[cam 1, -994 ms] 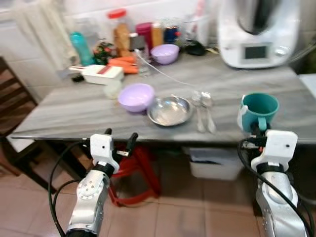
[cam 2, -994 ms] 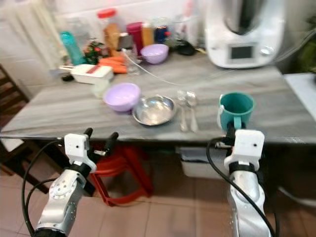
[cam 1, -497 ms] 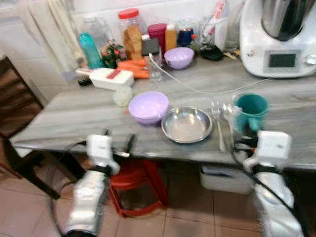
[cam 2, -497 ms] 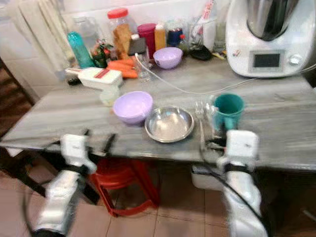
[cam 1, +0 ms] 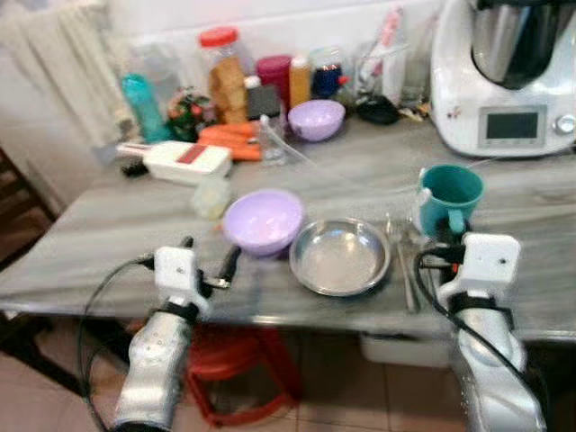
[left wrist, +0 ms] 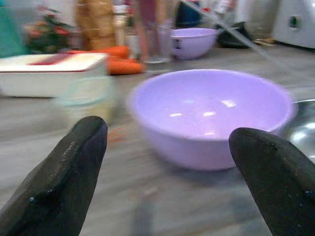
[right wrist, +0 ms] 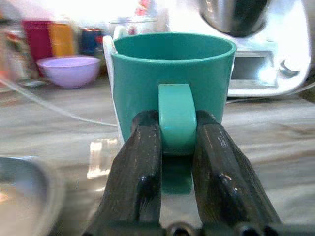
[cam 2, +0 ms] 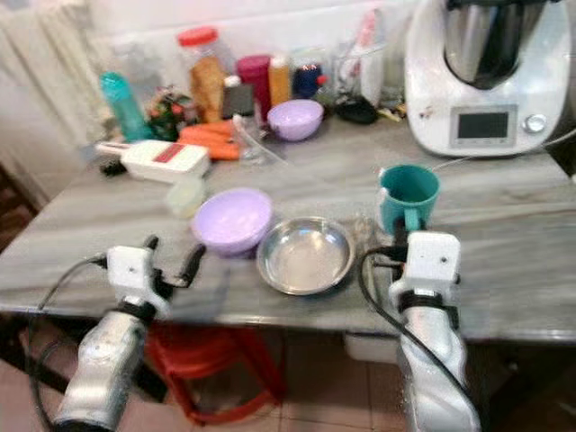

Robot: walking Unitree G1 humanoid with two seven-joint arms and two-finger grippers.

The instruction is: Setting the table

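Gray kitchen table (cam 1: 108, 243) holds the lilac bowl (left wrist: 211, 115) straight ahead of the left gripper (left wrist: 165, 172), whose two fingers are spread wide with nothing in them, while the right gripper (right wrist: 177, 162) pinches the handle of the teal cup (right wrist: 172, 83).

Bench (cam 1: 108, 243): grey, streaked with a pale wood-like grain.
Mug (right wrist: 172, 88): teal, handle the same teal.
Near bowl (cam 1: 262, 220): lilac.
Far bowl (cam 1: 316, 118): lilac.
Dish (cam 1: 340, 256): bare silver metal.
Right pincer (right wrist: 177, 147): black fingers, white wrist housing.
Left pincer (left wrist: 162, 162): black fingers (left wrist: 64, 177), white housing.
Carrots (cam 1: 229, 135): orange.
Bottle (cam 1: 139, 106): turquoise.
Jar (cam 1: 225, 76): clear, red lid, brown contents.
Kitchen machine (cam 1: 504, 81): white, steel jug.
Stool (cam 1: 238, 373): red.
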